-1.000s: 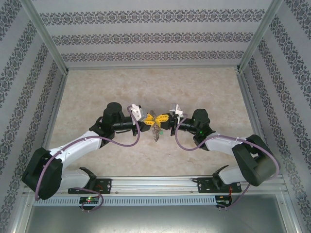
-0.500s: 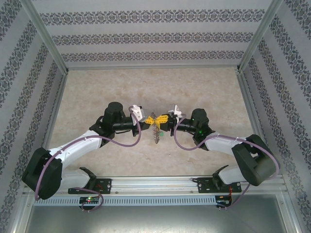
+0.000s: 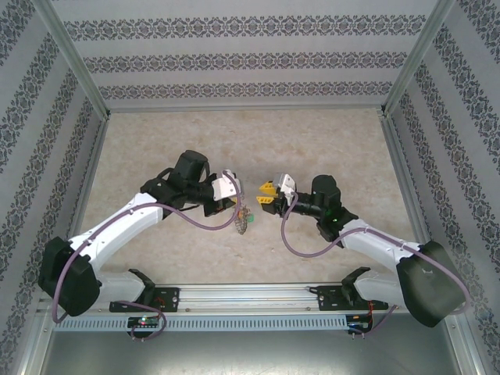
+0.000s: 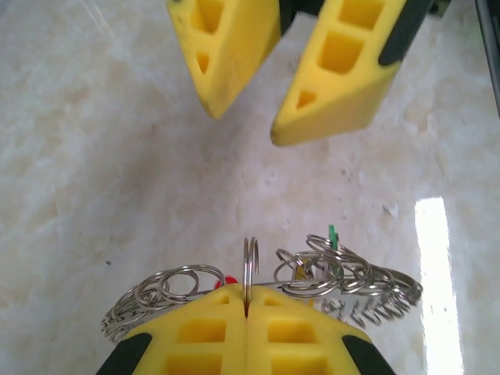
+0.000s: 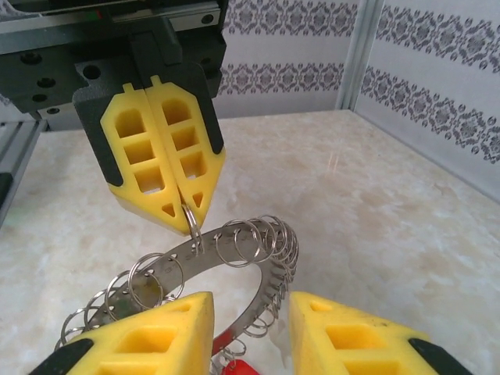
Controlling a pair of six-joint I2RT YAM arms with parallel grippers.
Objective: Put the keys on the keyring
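Your left gripper (image 3: 237, 207) clamps one link of the keyring (image 3: 243, 221), hanging edge-on over the middle of the table (image 3: 156, 148), long axis 12-to-6 from above; your right gripper (image 3: 263, 194), at its 2 o'clock, stands open, empty.

Inspector: Camera positions?

Operator: My overhead looks down from behind the near edge over the whole table (image 3: 156, 141). Both wrist cameras sit close, facing each other across the keyring (image 5: 234, 262); overhead probably catches it too, tiny.

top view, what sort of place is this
Probably a robot test cell, not a home: a left arm and right arm bolted to a metal rail, aluminium frame posts, and wallpaper-patterned panels boxing in a marble-look table.
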